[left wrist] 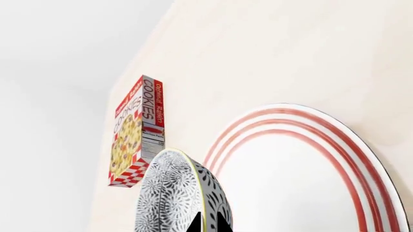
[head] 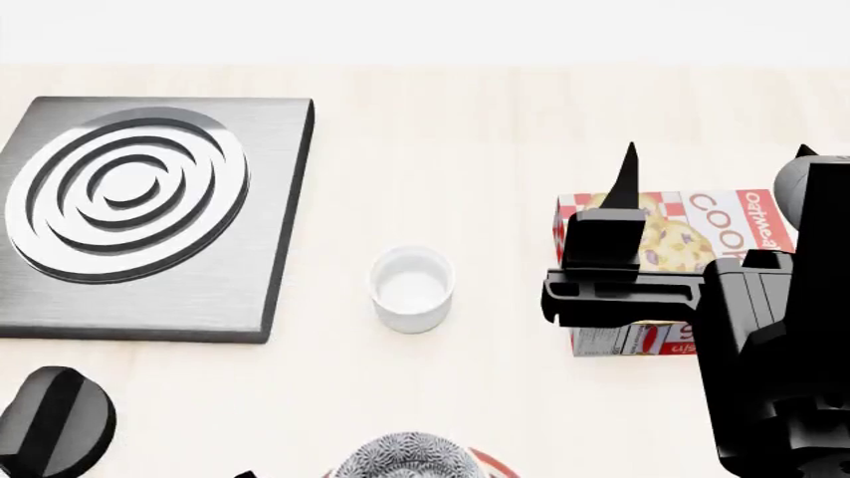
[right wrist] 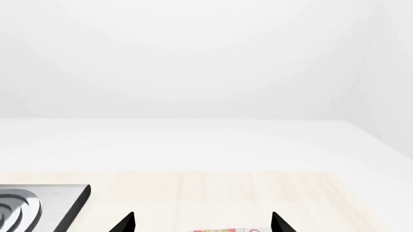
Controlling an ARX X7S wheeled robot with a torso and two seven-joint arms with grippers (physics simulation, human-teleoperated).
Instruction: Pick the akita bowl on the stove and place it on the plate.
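The speckled bowl (left wrist: 177,193) is off the stove (head: 139,219) — it is clamped at its rim by the left end effector (left wrist: 210,223), over the red-ringed plate (left wrist: 303,174). The burner rings are bare. The right end effector (right wrist: 203,222) hovers above the cookie box (head: 664,259), fingers apart and holding nothing. A small white cup (head: 412,289) stands upright on the tabletop (head: 439,139), between stove and box.

We see a grey-black speckled akita bowl (left wrist: 171,198), a red-ringed white plate (left wrist: 310,169), a dark-grey stove (head: 146,219) and a red-and-white cookie box (left wrist: 137,130).
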